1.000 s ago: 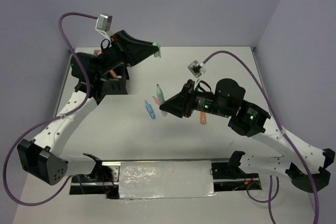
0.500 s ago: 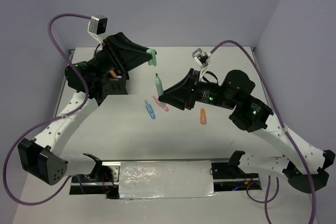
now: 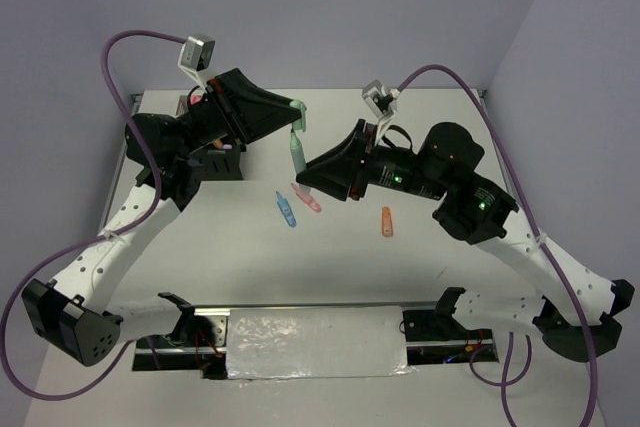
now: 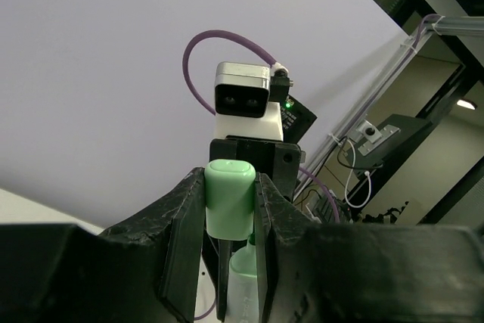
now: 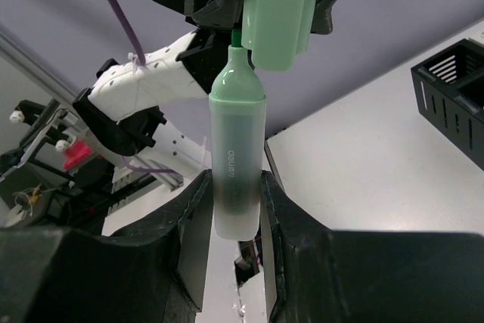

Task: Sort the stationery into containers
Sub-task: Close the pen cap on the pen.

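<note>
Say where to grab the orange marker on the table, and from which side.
Mid-barrel of the orange marker, straight down from above. It lies flat on the table, long axis near-to-far, so close the jaws across it left-to-right. Nothing touches it; the pink marker lies well to its left.

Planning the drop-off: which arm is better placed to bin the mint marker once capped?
Probably left: left gripper, clamping the mint green cap, hangs nearer the black boxy organizer than right gripper holding the mint marker.
</note>
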`<state>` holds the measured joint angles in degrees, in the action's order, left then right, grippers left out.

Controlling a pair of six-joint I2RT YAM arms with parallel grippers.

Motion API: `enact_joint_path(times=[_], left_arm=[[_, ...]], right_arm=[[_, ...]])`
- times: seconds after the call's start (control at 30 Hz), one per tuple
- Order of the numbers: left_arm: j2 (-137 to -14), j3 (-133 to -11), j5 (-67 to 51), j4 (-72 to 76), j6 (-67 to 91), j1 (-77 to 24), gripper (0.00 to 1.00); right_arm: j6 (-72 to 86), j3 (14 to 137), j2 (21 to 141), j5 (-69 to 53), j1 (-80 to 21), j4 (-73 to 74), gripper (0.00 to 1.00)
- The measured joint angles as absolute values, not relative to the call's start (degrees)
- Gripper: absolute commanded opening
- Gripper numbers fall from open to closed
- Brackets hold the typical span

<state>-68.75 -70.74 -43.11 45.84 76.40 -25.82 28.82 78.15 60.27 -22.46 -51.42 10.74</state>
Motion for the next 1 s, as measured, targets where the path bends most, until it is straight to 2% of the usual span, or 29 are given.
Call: enact_joint_path(times=[1.0], left_arm=[[-69.17, -72.07, -41.82, 42.61, 73.69, -25.87, 0.01]], right_arm=[[28.64, 74.54, 59.35, -21.21, -50.61, 10.94, 0.14]])
